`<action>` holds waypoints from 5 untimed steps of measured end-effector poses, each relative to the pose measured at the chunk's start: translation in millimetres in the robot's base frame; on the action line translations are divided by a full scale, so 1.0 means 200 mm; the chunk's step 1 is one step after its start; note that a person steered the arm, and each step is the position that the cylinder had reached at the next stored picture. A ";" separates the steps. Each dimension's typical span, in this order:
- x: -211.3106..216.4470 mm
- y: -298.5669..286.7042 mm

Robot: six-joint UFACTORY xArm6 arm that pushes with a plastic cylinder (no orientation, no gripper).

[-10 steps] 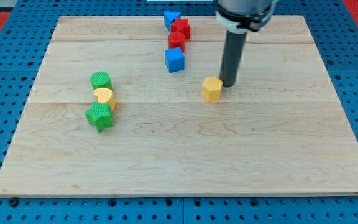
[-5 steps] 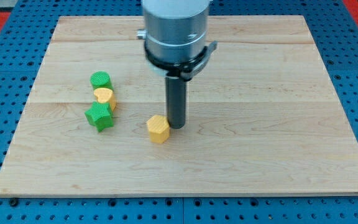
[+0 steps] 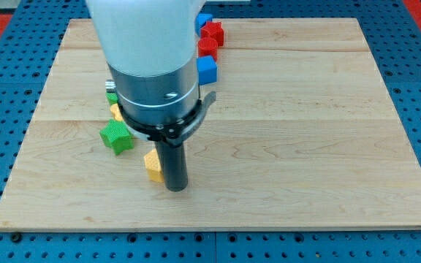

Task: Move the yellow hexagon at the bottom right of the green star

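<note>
The yellow hexagon [image 3: 152,166] lies on the wooden board, below and to the right of the green star [image 3: 115,136]. My tip [image 3: 175,188] rests on the board against the hexagon's right side, a little lower than it, and the rod hides part of the block. The arm's grey body covers most of a green block [image 3: 111,96] and a second yellow block [image 3: 115,112] just above the star.
Near the view's top a blue block [image 3: 204,21], a red star [image 3: 212,32], a red block [image 3: 207,48] and a blue cube [image 3: 206,70] stand in a column. The board [image 3: 305,146] lies on a blue pegboard.
My tip has pushed the yellow hexagon from the board's middle down and to the left, to just below and right of the green star. The arm now hides part of the left cluster.
</note>
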State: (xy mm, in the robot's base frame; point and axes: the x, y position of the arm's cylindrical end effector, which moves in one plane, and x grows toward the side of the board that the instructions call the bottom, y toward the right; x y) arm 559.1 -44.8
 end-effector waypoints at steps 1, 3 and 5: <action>0.00 0.04; -0.12 -0.21; -0.14 -0.21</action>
